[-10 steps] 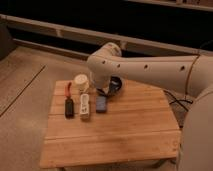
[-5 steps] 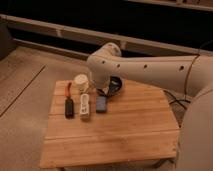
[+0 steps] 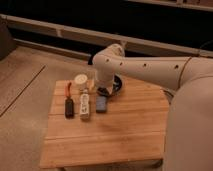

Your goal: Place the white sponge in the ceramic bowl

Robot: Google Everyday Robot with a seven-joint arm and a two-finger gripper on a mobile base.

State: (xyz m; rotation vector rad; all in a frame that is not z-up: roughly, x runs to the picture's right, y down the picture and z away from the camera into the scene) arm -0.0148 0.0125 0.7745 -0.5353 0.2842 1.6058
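The white sponge (image 3: 101, 103) is a small flat blue-grey block lying on the wooden table (image 3: 120, 130), right of the long white bar. The ceramic bowl (image 3: 117, 83) is dark and glossy, mostly hidden behind the arm at the table's back edge. My gripper (image 3: 103, 90) hangs at the end of the white arm, well above and behind the sponge, between it and the bowl.
A cream cup (image 3: 80, 80) stands at the back left. A long white bar with dark marks (image 3: 84, 104) and a black-handled tool (image 3: 69, 102) lie left of the sponge. My white arm (image 3: 150, 70) spans the table's right back.
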